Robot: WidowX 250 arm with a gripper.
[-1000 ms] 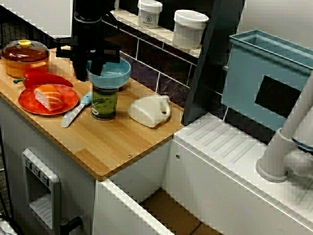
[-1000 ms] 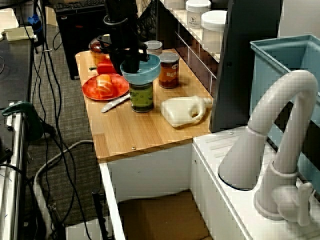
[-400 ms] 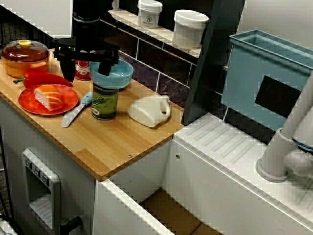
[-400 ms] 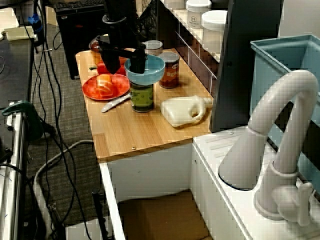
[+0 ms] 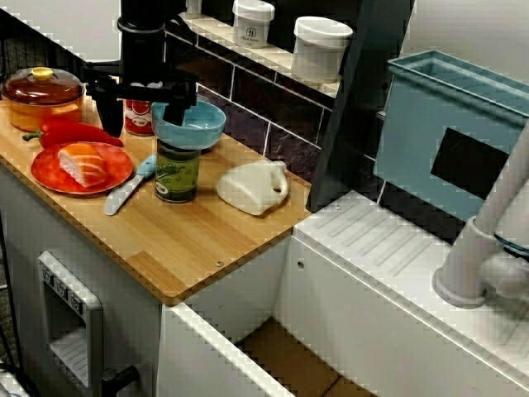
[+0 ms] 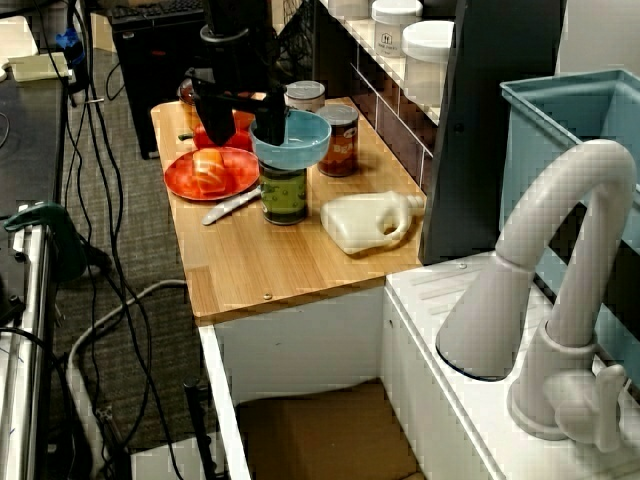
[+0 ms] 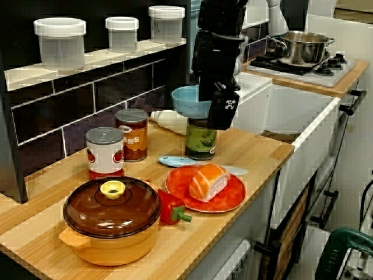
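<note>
A light blue bowl [image 5: 195,124] rests on top of a green-labelled jar [image 5: 176,174] in the middle of the wooden counter [image 5: 190,240]. My gripper [image 5: 142,106] hangs open over the bowl's left rim, with the rim loose between its fingers. One black finger [image 5: 178,102] stands close to the bowl's left rim, whether touching I cannot tell; the other [image 5: 106,109] is over the red pepper. In the view from the sink side the gripper [image 6: 238,118] is wide apart over the bowl's rim. The view from the counter's far end shows the gripper [image 7: 213,102] partly covering the bowl [image 7: 185,100] and jar [image 7: 201,143].
Left of the jar lie a red plate with a salmon piece [image 5: 81,168], a red pepper [image 5: 76,132], a blue-handled knife [image 5: 128,188] and an orange pot [image 5: 41,95]. A can [image 5: 138,117] stands behind. A white jug [image 5: 252,188] lies to the right, then the sink and faucet [image 6: 560,300].
The gripper has let go of the blue bowl's rim and spread its fingers. The bowl stays on the jar.
</note>
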